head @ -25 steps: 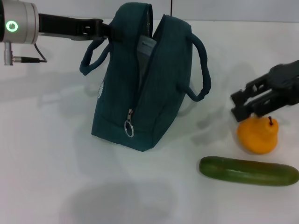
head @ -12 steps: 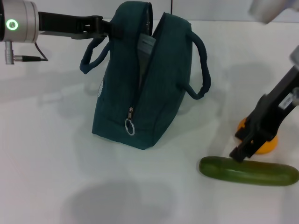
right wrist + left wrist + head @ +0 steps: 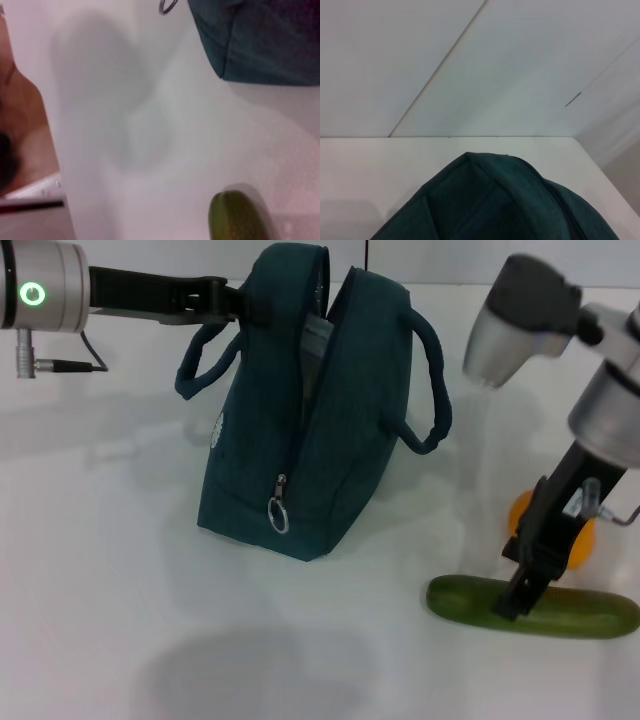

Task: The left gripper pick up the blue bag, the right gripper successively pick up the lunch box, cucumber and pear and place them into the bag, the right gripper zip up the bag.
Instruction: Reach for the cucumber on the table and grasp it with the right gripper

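The blue bag (image 3: 330, 430) stands upright at the table's middle, its zipper open and its ring pull (image 3: 276, 515) hanging low at the front. My left gripper (image 3: 238, 302) is shut on the bag's top rim by the left handle. A pale grey shape (image 3: 316, 338) shows in the opening; I cannot tell whether it is the lunch box or the lining. The cucumber (image 3: 560, 610) lies at the front right. My right gripper (image 3: 512, 604) comes down from above and hovers just above the cucumber's left half. The pear (image 3: 583, 544) sits just behind, mostly hidden by that gripper.
The bag's right handle (image 3: 432, 390) loops out toward the right arm (image 3: 610, 420). In the right wrist view the cucumber's end (image 3: 235, 215), the bag's bottom corner (image 3: 260, 45) and the table's edge appear. The left wrist view shows only the bag's top (image 3: 495, 200).
The right gripper swung from above the pear and came down toward the cucumber's left half. The bag and the left gripper stayed put.
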`<state>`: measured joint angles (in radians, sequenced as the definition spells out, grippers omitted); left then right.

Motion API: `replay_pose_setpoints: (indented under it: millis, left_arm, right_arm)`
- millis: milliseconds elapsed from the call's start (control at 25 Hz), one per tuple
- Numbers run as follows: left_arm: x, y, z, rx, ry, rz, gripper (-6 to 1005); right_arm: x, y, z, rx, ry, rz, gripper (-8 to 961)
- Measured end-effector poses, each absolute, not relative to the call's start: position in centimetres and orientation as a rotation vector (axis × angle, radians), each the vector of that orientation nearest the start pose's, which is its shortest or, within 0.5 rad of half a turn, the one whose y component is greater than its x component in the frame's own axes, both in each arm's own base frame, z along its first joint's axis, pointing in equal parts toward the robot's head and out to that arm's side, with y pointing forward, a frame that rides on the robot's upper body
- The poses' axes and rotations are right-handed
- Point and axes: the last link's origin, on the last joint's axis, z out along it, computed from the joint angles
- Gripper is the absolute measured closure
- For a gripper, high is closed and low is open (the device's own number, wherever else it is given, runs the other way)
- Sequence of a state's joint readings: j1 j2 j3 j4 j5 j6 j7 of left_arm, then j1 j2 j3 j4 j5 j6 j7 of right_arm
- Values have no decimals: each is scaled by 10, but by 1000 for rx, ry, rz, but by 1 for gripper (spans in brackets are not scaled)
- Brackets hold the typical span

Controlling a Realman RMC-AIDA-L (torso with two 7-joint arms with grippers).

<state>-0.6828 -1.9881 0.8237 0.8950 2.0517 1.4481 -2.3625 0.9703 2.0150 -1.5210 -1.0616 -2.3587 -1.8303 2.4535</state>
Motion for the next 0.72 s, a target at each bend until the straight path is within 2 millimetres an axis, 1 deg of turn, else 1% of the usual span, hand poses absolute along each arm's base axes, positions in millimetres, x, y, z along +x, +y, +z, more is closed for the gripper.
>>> replay_pose_setpoints:
  millis: [80,200,520,720]
  left_arm:
    - [-201,404,58,-2465,-1386,-591,921]
    - [-201,404,58,-2467,-1380,-591,921]
    - [-201,404,56,-2472,-1375,-594,920]
    - [-201,403,55,-2475,-1375,-595,920]
  right_arm:
    - [105,343,-35,-3037,574,-949,221]
    - [103,342,-42,-3025,505,-986,221]
    - [99,342,-54,-2990,355,-1054,222]
    - [101,338,-62,-2982,301,-1093,223]
